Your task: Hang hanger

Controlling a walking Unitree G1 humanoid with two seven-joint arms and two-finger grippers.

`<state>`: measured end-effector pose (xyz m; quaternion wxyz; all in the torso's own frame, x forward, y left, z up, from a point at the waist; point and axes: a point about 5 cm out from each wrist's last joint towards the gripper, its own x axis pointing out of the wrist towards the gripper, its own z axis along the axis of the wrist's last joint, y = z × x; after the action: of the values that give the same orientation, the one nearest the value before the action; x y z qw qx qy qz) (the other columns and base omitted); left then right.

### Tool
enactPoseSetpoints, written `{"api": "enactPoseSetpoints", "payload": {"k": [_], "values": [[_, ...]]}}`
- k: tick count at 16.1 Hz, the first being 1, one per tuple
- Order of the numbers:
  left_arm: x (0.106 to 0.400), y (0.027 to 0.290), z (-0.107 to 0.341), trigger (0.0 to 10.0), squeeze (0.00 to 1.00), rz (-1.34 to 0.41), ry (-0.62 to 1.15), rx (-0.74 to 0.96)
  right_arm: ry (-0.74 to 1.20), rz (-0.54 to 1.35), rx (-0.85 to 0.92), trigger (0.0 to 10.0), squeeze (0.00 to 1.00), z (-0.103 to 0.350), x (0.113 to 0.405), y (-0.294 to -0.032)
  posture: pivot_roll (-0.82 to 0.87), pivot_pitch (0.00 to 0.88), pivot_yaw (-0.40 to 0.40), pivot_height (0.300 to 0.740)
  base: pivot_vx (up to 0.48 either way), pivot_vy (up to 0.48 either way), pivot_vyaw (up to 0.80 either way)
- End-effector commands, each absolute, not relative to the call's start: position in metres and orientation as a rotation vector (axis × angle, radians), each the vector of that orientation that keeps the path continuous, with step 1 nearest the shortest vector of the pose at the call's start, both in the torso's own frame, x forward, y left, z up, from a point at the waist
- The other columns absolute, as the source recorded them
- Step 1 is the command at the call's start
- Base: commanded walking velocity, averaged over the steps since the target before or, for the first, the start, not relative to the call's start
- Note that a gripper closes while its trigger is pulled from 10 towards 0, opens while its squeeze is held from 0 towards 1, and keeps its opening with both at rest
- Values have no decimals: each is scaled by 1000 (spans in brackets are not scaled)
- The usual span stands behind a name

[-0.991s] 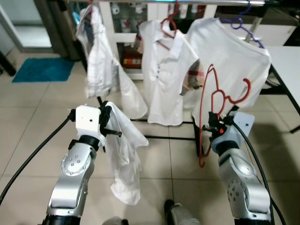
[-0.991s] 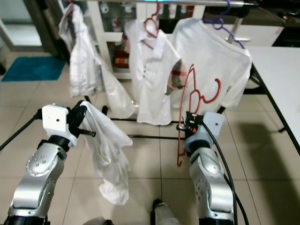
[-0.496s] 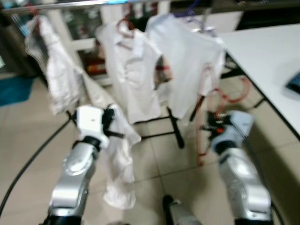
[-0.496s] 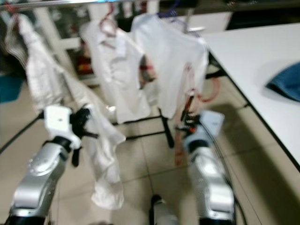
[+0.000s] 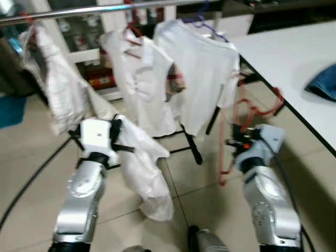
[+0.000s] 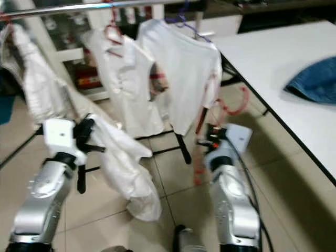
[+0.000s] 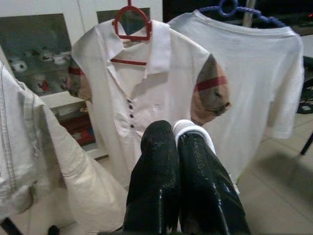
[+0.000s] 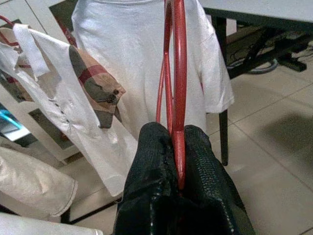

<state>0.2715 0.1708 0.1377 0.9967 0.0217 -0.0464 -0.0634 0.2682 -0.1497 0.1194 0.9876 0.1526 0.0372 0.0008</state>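
The red hanger [image 8: 177,73] stood clenched between the right gripper's [image 8: 177,147] jaws; the left gripper [image 7: 178,147] gripped a white garment [image 5: 144,168], jaws closed

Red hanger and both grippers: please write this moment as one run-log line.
left gripper: shut on white shirt | right gripper: shut on red hanger | rail: ahead

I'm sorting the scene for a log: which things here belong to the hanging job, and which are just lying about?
Job:
- red hanger, clamped in the right gripper
- white garment, held by the left gripper
- rail

Lying about:
- polo shirt and T-shirt, already hung
- blue cloth on the white table
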Motion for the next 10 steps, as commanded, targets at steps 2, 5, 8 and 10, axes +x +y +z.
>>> {"api": "enactPoseSetpoints", "payload": {"k": [2,5,8,10], "values": [[277,174,152,10000,0,-134,-170,65,72,-14,295,10000,0,120,266,-156,-63,138,58,740,0,0,-794],[275,171,154,10000,0,-266,-116,51,88,20,325,10000,0,121,268,-154,-63,137,64,740,0,0,-788],[273,173,147,10000,0,-269,-60,72,118,17,196,10000,0,121,268,-158,-63,138,62,740,0,0,-708],[273,173,142,8078,0,-271,-42,73,144,75,117,10000,0,119,265,-154,-65,138,61,740,0,0,-738]]}}
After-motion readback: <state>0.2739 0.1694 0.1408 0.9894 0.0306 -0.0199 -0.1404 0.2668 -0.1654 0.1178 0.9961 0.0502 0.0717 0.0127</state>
